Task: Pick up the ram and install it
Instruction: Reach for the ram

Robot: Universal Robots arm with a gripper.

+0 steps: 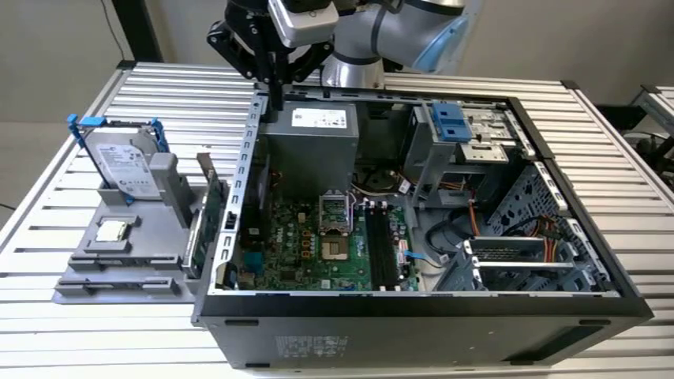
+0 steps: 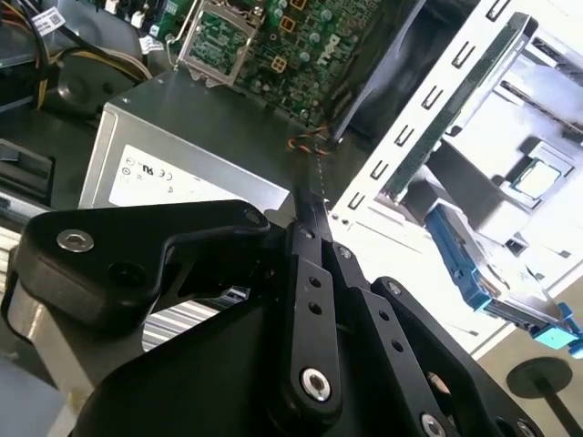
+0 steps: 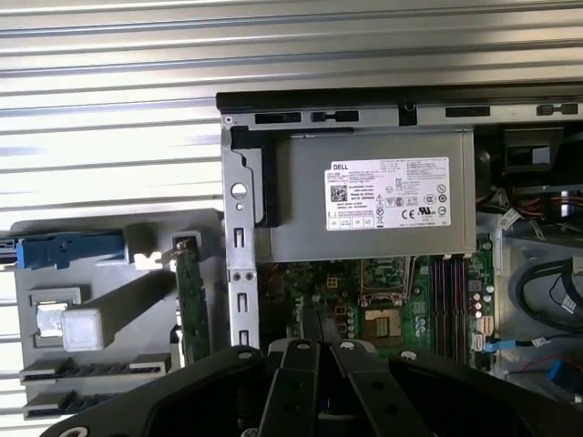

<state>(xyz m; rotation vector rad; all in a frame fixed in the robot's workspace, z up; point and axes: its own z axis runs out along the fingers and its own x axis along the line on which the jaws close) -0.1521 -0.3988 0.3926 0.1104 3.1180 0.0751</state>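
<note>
Exterior view: one gripper point(image 1: 276, 101), fingers pinched together on nothing, hangs over the back wall of the single case point(image 1: 421, 304). The ram point(image 1: 118, 258), as I take it, stands edge-on in the tray point(image 1: 79, 296) by the bench's point(image 1: 63, 347) edge on the exterior view's left.

Second wrist view: the gripper point(image 2: 310, 208) is closed and empty.

First wrist view: the ram point(image 3: 91, 369) looks light, stiff and brittle. I'd pinch its flat faces mid-length.

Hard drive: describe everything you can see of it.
The hard drive is a silver metal slab with a pale label on its face, held in a blue plastic frame. It stands on edge, leaning slightly, in a slot of the grey holder on the slatted table, at the exterior view's left, outside the case.
</note>
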